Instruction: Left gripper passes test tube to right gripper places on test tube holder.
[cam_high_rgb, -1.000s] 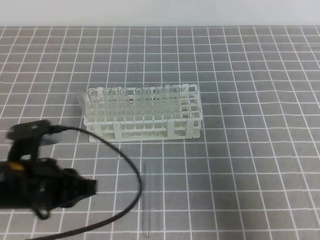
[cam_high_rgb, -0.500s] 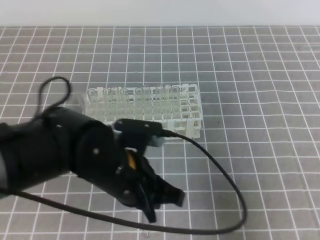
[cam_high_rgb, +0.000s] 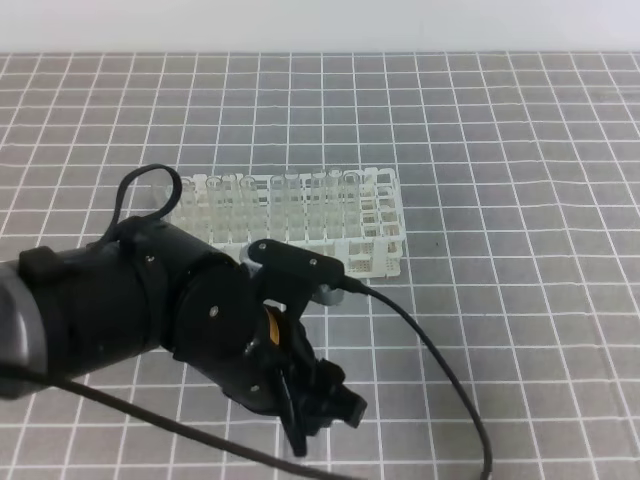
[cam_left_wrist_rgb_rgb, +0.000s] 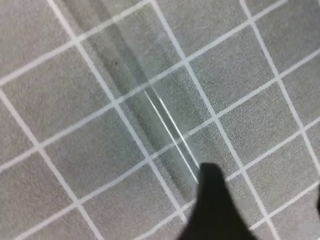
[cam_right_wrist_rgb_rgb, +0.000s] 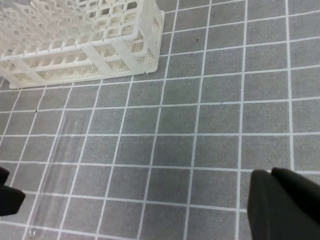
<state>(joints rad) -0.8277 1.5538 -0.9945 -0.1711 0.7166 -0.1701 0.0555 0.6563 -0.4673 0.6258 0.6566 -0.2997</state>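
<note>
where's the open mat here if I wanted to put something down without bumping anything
Free: the grid mat right of the test tube rack, out to the frame's right edge, and the strip behind the rack. Crowded: front left, where the left claw and its cable hang over the test tube lying flat.

One white test tube holder (cam_high_rgb: 340, 225), one loose test tube (cam_right_wrist_rgb_rgb: 52, 175) lying on the bench (cam_high_rgb: 520, 300), and one robot arm (cam_high_rgb: 150, 310) visible overhead.

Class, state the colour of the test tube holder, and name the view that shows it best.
The test tube holder is white; the right wrist view shows it best.
</note>
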